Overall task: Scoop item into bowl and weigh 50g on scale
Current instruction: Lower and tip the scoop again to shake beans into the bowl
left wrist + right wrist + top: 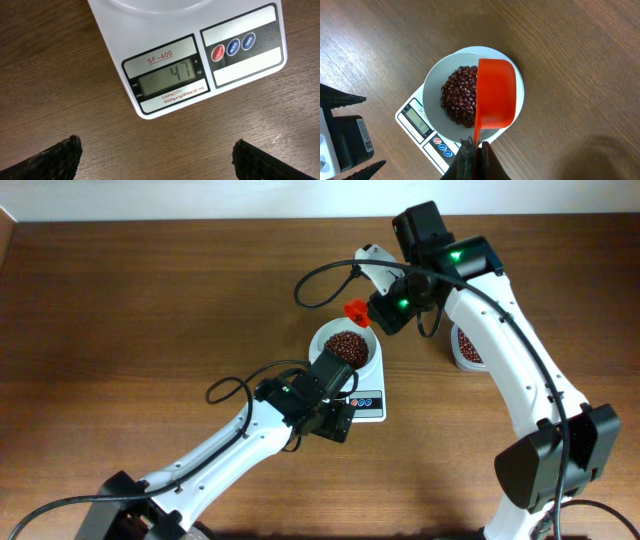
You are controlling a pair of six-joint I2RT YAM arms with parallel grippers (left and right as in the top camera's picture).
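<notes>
The white bowl point(435, 85) sits on the white scale point(250, 65), holding a heap of dark red-brown beans point(459, 97); the bowl point(372, 352) and beans point(347, 346) also show from overhead. The scale's display point(167, 77) reads 47. My right gripper point(476, 146) is shut on the handle of a red scoop point(495, 92), which is tipped on its side over the bowl; the scoop point(357, 310) shows overhead at the bowl's far edge. My left gripper point(157, 155) is open and empty over bare table just in front of the scale.
A clear tub of more beans point(465, 345) stands right of the scale, partly behind the right arm. The left arm's body point(310, 395) lies close against the scale's near left side.
</notes>
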